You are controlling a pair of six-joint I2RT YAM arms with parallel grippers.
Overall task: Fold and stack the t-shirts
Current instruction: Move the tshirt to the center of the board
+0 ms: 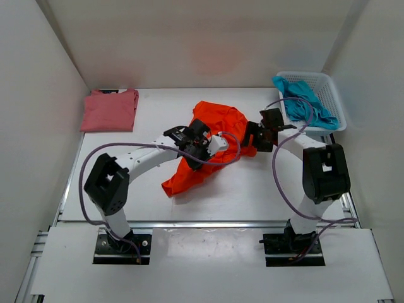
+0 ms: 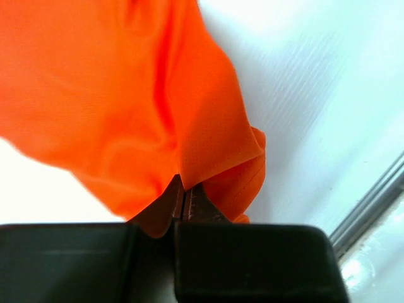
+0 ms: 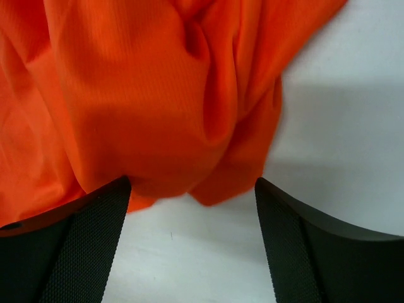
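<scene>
White table [image 1: 265, 183], white walls on three sides. Left gripper [image 2: 184, 205] is clamped on a fold of the orange shirt [image 2: 126, 95], with the cloth pinched right at its tips. Right gripper [image 3: 192, 186] has its jaws wide apart and holds nothing; a bunched edge of the orange shirt sits between them.

From the top camera, the left gripper is over the orange shirt's middle and the right one is at its right edge. The orange shirt is a crumpled heap mid-table, not spread, no fold in it yet.

Pink shirt [image 1: 109, 109] lies well left of the orange shirt, toward the back wall. It's flat and squared off, so I'd call it folded and the base of the stack. Teal shirt [image 1: 303, 101] is off to the orange shirt's right, bunched in the white basket [image 1: 334, 95].

My read: one of three done, second in hand, third waiting. Left to do: flatten and fold orange, set it on pink, then the same for teal.
</scene>
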